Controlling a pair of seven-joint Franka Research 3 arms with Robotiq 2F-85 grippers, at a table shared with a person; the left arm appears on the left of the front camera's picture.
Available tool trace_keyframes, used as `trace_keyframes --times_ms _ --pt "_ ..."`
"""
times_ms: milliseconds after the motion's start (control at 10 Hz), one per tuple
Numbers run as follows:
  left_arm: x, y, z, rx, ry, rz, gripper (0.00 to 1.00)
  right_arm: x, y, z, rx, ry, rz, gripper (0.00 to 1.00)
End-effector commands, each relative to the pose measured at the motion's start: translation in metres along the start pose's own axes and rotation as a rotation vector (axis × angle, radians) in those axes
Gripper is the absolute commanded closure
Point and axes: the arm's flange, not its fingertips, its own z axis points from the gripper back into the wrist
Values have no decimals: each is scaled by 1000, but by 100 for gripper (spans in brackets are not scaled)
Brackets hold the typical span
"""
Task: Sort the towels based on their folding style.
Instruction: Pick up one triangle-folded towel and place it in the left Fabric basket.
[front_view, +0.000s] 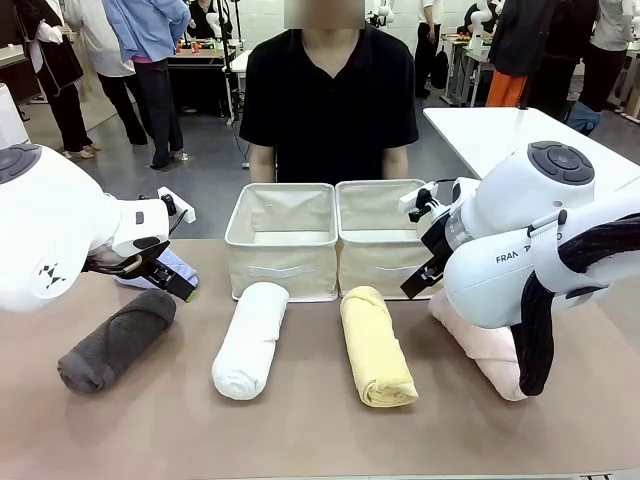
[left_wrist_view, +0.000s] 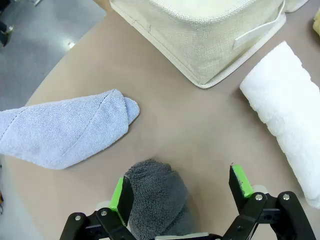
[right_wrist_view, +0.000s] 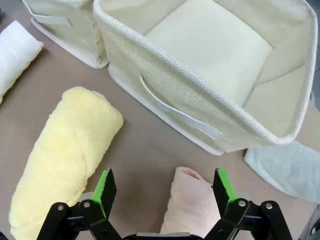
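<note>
Two grippers, both wide open and empty. Left gripper (left_wrist_view: 181, 184) hovered over the dark grey roll (left_wrist_view: 157, 200), which lay on the bench (left_wrist_view: 190, 130) offset toward 7 o'clock, long axis 12-to-6. Right gripper (right_wrist_view: 164, 181) straddled the pink roll (right_wrist_view: 192, 202), same axis, bin (right_wrist_view: 165, 75) at 1 o'clock

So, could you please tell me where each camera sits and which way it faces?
Front view: fixed between the arms, facing across the table to the person; left arm and right arm show.
Left wrist view: on that wrist, looking down past open left jaws at the dark grey roll.
Right wrist view: on that wrist, looking down past open right jaws at the pink roll.
Shared: both wrist views show the white roll.
</note>
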Motion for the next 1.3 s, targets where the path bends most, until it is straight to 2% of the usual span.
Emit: trace_keyframes --times_ms 0,700,800,900,1200 --pt "0 0 0 0 -1 -1 0 0 0 0 0 0 0 0" --pt "0 0 0 0 0 0 0 0 0 0 0 0 0 0" --pt "1 2 2 -18 47 5 0 3 -2 1 14 21 -23 0" --pt "6 1 15 -29 82 -5 0 10 0 11 24 40 -25 0" --pt "43 13 112 -39 62 -71 0 56 14 98 -1 78 31 0"
